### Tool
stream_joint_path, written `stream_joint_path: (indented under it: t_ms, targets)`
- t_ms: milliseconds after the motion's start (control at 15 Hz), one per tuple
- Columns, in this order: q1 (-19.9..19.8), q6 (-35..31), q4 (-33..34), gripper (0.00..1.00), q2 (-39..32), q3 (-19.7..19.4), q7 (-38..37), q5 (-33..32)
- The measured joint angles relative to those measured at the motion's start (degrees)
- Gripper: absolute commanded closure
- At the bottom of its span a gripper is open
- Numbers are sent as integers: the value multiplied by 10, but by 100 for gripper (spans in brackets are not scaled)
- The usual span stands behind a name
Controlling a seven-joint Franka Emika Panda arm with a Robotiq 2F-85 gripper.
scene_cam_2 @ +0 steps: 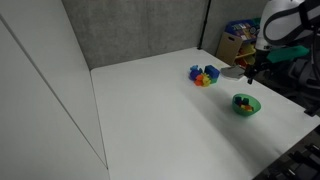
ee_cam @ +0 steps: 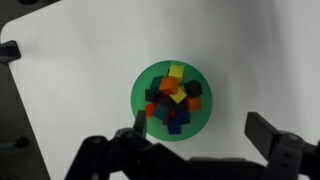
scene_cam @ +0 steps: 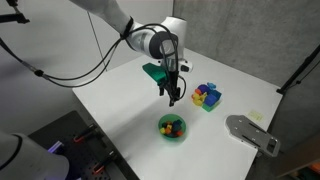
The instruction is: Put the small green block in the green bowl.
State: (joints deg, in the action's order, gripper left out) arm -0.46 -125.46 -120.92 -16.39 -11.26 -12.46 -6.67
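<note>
From my wrist view, the gripper [ee_cam: 203,135] has its fingers [ee_cam: 140,126] wide apart with nothing between them. It hangs above the green bowl [ee_cam: 172,100], which fills the middle of that picture. The bowl holds a heap of small coloured blocks: yellow, orange, red, blue and purple. A dark one near its right side looks to me like the small green block [ee_cam: 193,89], though I cannot be sure of its colour at this size. In both exterior views the gripper [scene_cam: 175,99] [scene_cam_2: 251,76] is clear of the bowl [scene_cam: 172,127] [scene_cam_2: 245,104], and a second pile of blocks [scene_cam: 207,96] [scene_cam_2: 204,75] lies near it on the white table [scene_cam: 110,115]. The bowl sits close to the table's near edge in an exterior view, with a flat grey object [scene_cam: 250,133] beside it toward the corner. A broad bare stretch of table [scene_cam_2: 150,110] lies on the far side from the bowl.
</note>
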Motion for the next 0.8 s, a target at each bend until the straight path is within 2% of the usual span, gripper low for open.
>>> stream_joint_path:
  t_ms: [400, 800]
  targets:
    - [-12, 140, 14, 0, 82, 34, 85, 47]
    - [-12, 156, 9, 0, 146, 54, 137, 69]
